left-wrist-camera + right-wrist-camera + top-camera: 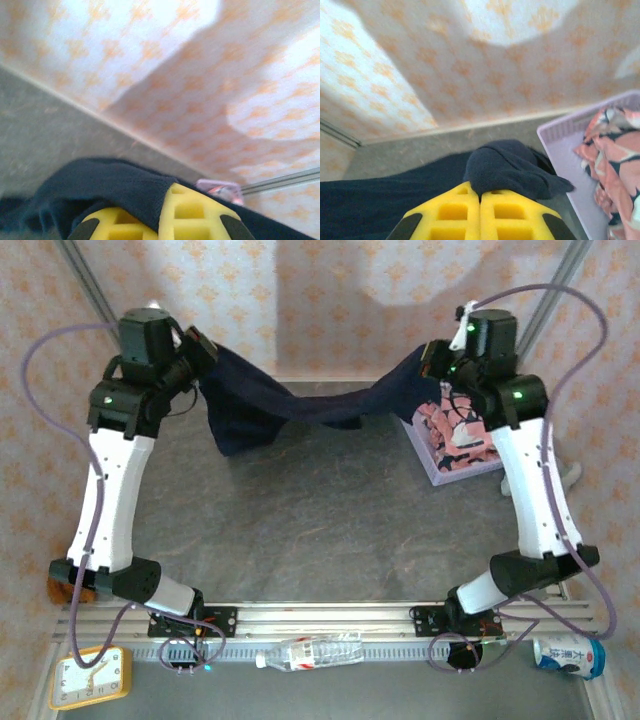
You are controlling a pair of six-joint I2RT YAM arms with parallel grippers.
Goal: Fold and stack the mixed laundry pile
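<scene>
The dark navy cloth (300,405) is plain, the salmon-pink cloth (617,150) navy-and-white printed, the basket (564,157) lavender, the fingers (470,222) yellow.

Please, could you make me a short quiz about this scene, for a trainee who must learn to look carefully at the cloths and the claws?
1. True or false: the left claw and the right claw are both shut on the navy cloth.
2. Where is the pink shark-print cloth? A. in the lavender basket; B. spread flat on the middle of the table; C. in the left claw.
3. Fill in the word: on the metal rail at the near edge lies a clear plastic ____.
Key: 1 true; 2 A; 3 bottle.
</scene>
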